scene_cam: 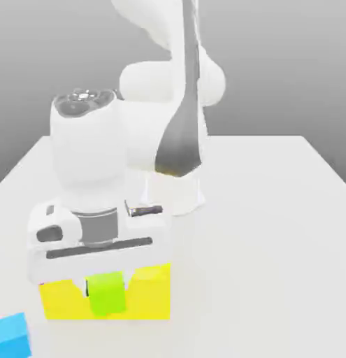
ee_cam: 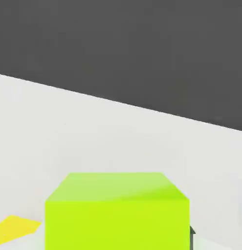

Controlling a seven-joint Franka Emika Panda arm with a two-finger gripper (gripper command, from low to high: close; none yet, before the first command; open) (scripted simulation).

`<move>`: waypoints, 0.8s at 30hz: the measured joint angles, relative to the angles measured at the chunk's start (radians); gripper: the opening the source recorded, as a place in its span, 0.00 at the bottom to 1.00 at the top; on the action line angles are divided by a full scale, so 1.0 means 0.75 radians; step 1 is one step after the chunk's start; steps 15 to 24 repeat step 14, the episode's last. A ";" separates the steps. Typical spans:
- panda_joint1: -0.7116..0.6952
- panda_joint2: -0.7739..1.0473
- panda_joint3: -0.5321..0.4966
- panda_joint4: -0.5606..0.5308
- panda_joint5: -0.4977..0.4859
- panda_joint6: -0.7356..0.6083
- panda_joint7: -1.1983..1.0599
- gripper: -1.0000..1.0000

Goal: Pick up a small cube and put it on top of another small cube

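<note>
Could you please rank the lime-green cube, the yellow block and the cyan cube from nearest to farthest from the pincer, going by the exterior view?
1. Lime-green cube: right at the pincer, under the hand.
2. Yellow block: directly behind the green cube, showing on both sides of it.
3. Cyan cube: off toward the exterior view's lower left corner, apart on the table.

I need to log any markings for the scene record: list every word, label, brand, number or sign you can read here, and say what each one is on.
None can be read. The lime-green cube, the big yellow block, the cyan cube, the white arm and the table all have plain, unmarked surfaces.
</note>
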 joint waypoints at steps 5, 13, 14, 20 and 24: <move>-0.150 -0.221 -0.047 -0.036 -0.096 -0.180 0.035 0.00; -0.172 -0.113 -0.078 -0.110 -0.051 -0.006 -0.011 1.00; -0.172 -0.113 -0.078 -0.110 -0.051 -0.006 -0.011 1.00; -0.172 -0.113 -0.078 -0.110 -0.051 -0.006 -0.011 1.00; -0.172 -0.113 -0.078 -0.110 -0.051 -0.006 -0.011 1.00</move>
